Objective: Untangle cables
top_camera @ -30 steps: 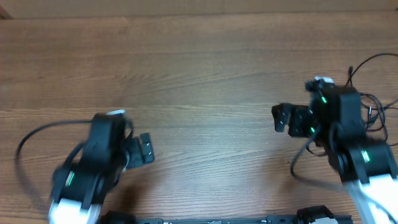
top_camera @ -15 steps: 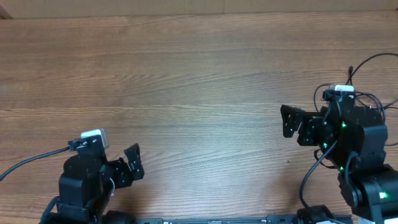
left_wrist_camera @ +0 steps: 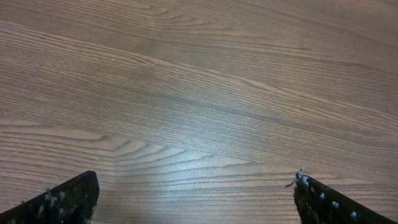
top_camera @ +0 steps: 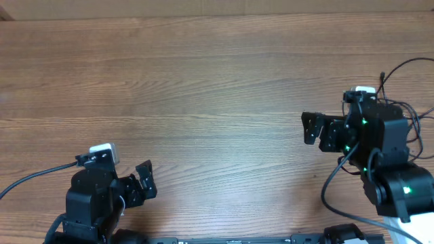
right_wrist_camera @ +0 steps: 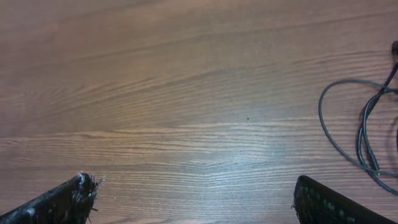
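The cables are thin black cords lying in loose loops at the far right edge of the table, partly hidden behind my right arm. They also show in the right wrist view as overlapping loops at the right edge, with a small plug end at the top right. My right gripper is open and empty, to the left of the cables; its fingers are wide apart over bare wood. My left gripper is open and empty at the bottom left, far from the cables, its fingers spread over bare wood.
The wooden table stretches across the view. A thicker black cable runs from my left arm toward the left edge. A dark rail lies along the front edge between the arm bases.
My left arm has drawn back toward the front left corner and then held still. My right arm has shifted a little, its gripper staying left of the cables.
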Tool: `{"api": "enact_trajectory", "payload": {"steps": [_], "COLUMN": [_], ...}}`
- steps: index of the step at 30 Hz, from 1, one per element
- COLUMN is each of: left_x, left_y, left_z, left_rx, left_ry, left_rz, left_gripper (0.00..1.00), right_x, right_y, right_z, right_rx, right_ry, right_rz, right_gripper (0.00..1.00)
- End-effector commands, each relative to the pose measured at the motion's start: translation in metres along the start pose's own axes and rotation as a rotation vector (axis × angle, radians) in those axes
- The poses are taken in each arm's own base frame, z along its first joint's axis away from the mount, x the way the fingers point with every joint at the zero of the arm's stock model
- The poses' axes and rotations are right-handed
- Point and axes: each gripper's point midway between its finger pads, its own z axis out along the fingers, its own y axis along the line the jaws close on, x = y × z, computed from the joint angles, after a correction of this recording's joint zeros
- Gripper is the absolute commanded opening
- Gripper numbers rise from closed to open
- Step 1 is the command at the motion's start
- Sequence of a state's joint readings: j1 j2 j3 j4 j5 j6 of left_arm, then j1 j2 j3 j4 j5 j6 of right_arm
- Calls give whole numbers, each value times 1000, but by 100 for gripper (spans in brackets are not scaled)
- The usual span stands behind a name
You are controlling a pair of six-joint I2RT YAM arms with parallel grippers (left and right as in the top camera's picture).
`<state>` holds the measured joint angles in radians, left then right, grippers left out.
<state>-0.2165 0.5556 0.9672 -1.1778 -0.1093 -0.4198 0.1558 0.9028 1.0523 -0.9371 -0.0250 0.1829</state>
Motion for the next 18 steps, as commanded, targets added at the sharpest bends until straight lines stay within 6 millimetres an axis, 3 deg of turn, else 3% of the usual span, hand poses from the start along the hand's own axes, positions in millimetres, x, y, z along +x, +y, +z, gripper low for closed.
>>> {"api": "enact_trajectory", "payload": {"steps": [1, 3, 10, 18], "left_x": [1, 1, 1, 1], "left_y": [2, 3, 2, 2], "left_z": [2, 2, 2, 2], "left_rx": [-13, -14, -13, -13], "left_ry": [-1, -1, -1, -1], "left_rz": [-10, -10, -10, -10], "left_gripper": [99, 100, 100, 100], "right_x": [4, -2, -23, -16], "right_y": [-6, -16, -9, -9], "right_z": [6, 0, -31, -46], "right_rx": [25, 84, 31, -82], "right_ry": [17, -22, -253, -669], "right_rz": [0, -30, -32, -35], "right_gripper": [100, 100, 100, 100]}}
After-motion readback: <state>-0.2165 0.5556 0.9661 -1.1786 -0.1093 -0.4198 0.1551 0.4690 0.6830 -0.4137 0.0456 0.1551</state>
